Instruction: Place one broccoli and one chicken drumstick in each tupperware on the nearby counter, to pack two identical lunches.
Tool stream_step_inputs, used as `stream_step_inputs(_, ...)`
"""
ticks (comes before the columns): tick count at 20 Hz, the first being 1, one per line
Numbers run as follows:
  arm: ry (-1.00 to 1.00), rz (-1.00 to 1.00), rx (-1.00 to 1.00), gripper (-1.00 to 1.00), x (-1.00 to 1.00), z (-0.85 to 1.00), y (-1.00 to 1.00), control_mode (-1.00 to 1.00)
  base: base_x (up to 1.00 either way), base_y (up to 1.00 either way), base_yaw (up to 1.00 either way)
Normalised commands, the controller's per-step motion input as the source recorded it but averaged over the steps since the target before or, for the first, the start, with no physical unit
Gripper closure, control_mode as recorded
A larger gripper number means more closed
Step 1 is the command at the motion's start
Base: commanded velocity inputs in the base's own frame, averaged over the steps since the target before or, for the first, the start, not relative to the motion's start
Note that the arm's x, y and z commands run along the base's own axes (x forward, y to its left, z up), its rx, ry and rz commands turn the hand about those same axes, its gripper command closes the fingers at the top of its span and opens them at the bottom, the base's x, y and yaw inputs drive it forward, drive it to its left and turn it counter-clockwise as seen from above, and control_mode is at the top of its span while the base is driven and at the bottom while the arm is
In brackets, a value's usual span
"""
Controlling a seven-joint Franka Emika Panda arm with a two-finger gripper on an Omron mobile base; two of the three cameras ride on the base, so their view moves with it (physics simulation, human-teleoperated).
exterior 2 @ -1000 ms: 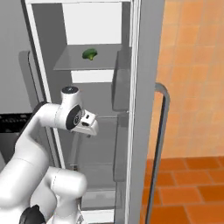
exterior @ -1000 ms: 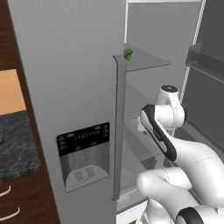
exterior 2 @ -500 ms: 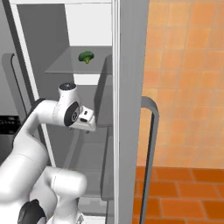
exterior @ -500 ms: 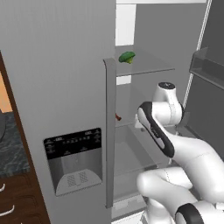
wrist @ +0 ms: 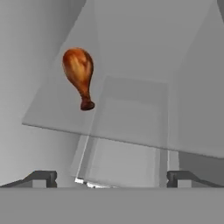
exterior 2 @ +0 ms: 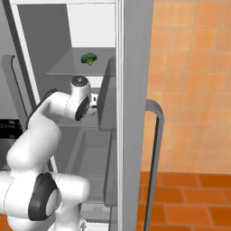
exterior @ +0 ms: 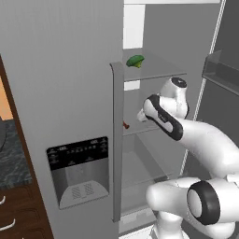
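Observation:
One chicken drumstick [wrist: 78, 74], orange-brown with a dark narrow end, lies on a glass fridge shelf [wrist: 131, 127], ahead and to the left of my gripper [wrist: 113, 179]. The gripper is open with nothing between its fingertips [wrist: 43, 177] and stays short of the shelf's near edge. A red tip of the drumstick [exterior: 125, 125] peeks past the fridge door edge. The broccoli [exterior: 135, 61] [exterior 2: 89, 58] sits one shelf higher, above my hand [exterior 2: 93, 103]. A strip of the counter [exterior: 10, 161] shows at far left. The tupperware is out of view.
The closed left fridge door [exterior: 70, 116] carries a dispenser panel [exterior: 79, 170]. The open right door [exterior 2: 135, 113] with its bin [exterior 2: 107, 103] and long handle [exterior 2: 155, 149] stands close beside my hand. Orange wall tiles [exterior 2: 194, 81] lie to the right.
Both base views have shifted, so the base has moved relative to the fridge. My hand has reached deeper into the fridge, now behind the door bin in the right base view. The gripper stays open.

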Motion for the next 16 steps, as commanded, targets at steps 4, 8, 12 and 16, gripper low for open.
stream_step_inputs(4,0.00,0.50,0.03,-1.00,0.89,0.00,0.28,-1.00,0.00,0.00,0.00)
stream_step_inputs(8,0.00,0.07,0.00,-1.00,0.93,-0.44,0.97,-1.00,0.00,0.00,0.00)
stream_step_inputs(12,0.02,0.00,0.00,-1.00,0.64,-0.38,0.62,-1.00,0.00,0.00,0.00)
stream_step_inputs(16,0.08,0.01,0.00,-1.00,0.41,-0.15,0.12,-1.00,0.00,0.00,0.00)
